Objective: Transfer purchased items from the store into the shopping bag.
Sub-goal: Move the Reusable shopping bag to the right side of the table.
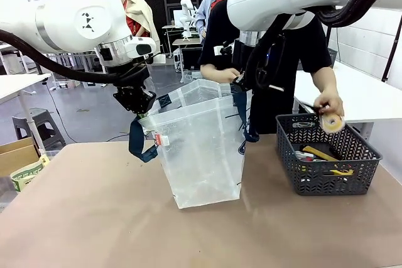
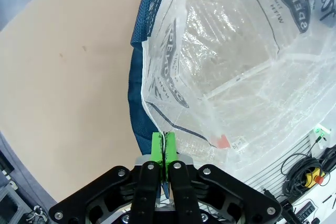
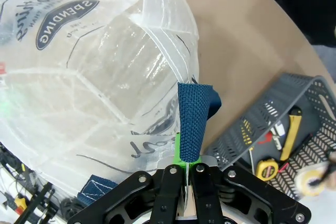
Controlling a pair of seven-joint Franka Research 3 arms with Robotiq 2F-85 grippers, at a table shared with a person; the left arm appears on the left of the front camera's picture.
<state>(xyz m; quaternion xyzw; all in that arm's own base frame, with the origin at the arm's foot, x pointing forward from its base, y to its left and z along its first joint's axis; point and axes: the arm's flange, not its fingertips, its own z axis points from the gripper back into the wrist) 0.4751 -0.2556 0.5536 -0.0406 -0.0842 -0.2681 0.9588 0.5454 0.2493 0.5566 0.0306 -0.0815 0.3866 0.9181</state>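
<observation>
Shopping bag (image 1: pixel 201 149) on table (image 1: pixel 94 205) centre, basket (image 1: pixel 314 177) to its right, person (image 1: pixel 314 45) behind

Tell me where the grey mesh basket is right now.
In the front view the grey mesh basket sits on the right side of the table, just right of the shopping bag, beneath the person's hand.

Basket (image 1: pixel 326 167), right side of the table: contents half hidden behind its mesh wall, yellow tape measure and yellow utility knife, red pieces too small to name. Round pale item (image 1: pixel 331 122) in the person's hand (image 1: pixel 326 101): blurred, kind unclear. Shopping bag (image 2: pixel 236 77): oval logo (image 2: pixel 287 1) lettering cut off at the top edge of the left wrist view.
</observation>
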